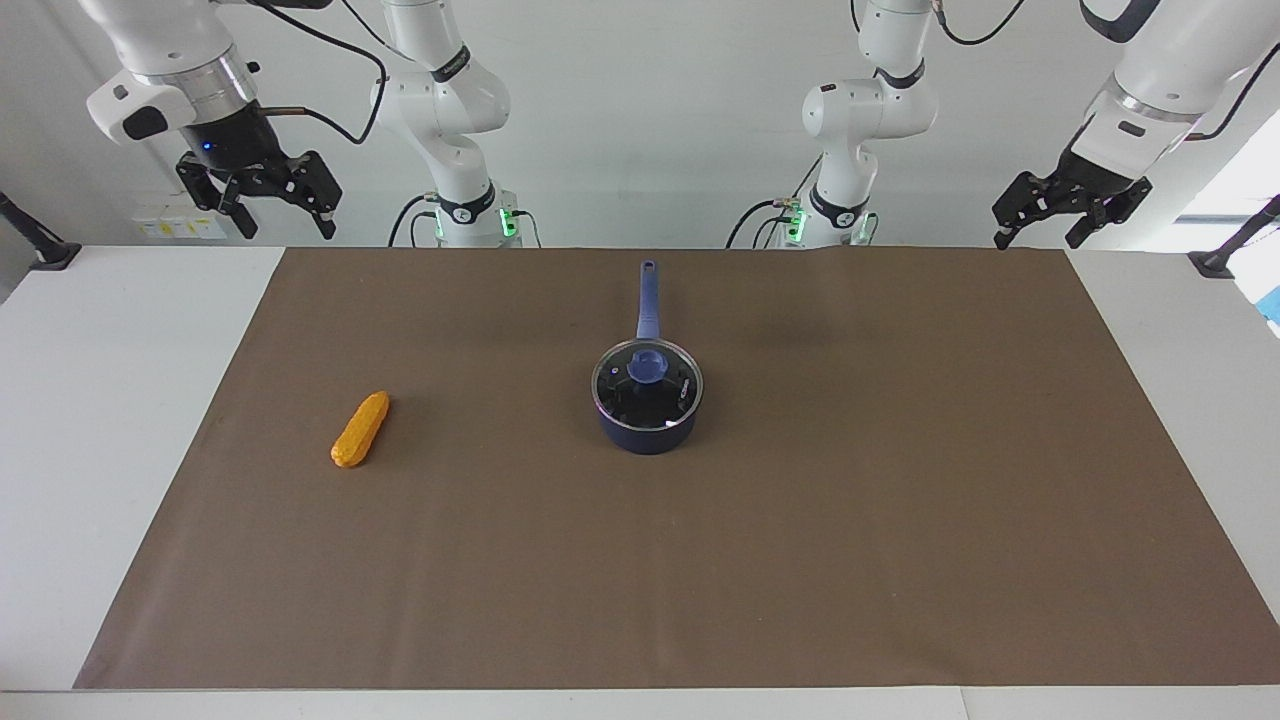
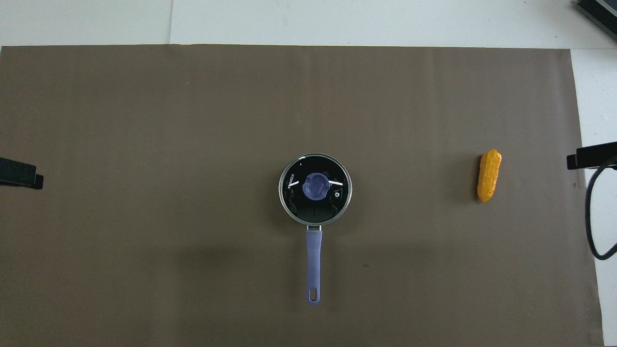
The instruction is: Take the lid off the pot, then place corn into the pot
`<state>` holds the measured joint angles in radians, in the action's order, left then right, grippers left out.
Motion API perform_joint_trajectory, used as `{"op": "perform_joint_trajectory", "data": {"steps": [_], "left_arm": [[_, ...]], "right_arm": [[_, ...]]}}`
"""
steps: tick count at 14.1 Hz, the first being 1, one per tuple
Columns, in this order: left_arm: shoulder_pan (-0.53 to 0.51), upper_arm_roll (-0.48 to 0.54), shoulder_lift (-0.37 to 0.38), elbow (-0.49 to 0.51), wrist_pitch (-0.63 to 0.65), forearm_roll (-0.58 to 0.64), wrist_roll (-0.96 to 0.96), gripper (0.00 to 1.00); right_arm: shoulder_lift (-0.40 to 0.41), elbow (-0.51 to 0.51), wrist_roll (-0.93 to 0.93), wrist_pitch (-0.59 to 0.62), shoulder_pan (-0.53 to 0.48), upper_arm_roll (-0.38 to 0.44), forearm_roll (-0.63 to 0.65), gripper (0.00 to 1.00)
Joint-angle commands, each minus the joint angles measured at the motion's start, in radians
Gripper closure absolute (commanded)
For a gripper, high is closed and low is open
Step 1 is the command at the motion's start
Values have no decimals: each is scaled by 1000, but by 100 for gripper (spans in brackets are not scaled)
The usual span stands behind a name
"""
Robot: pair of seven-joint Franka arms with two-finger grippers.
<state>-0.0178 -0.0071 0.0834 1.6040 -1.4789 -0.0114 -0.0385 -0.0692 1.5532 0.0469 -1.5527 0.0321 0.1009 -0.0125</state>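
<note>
The dark blue pot [image 1: 645,436] stands at the middle of the brown mat, its long handle [image 2: 313,265] pointing toward the robots. The glass lid [image 1: 647,374] with the blue knob rests on it and closes it. The orange-yellow corn [image 1: 361,429] lies on the mat toward the right arm's end, well apart from the pot; the overhead view shows the corn [image 2: 489,175] and the lid [image 2: 315,187] too. My right gripper [image 1: 282,218] hangs open and empty, raised over the table edge at its own end. My left gripper [image 1: 1038,238] hangs open and empty at the left arm's end.
The brown mat [image 1: 800,560] covers most of the white table. A black stand [image 1: 45,252] is fixed at the right arm's end and another black stand [image 1: 1225,255] at the left arm's end. A black cable [image 2: 595,212] loops beside the mat.
</note>
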Motion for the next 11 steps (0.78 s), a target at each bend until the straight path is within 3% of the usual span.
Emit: {"op": "perform_joint_trajectory", "data": {"steps": [1, 11], "left_arm": [[13, 9, 16, 7, 9, 16, -9, 0], [15, 9, 12, -1, 17, 13, -1, 0]], "right_arm": [[6, -10, -16, -14, 2, -13, 23, 0], [5, -4, -16, -10, 2, -13, 11, 0]]}}
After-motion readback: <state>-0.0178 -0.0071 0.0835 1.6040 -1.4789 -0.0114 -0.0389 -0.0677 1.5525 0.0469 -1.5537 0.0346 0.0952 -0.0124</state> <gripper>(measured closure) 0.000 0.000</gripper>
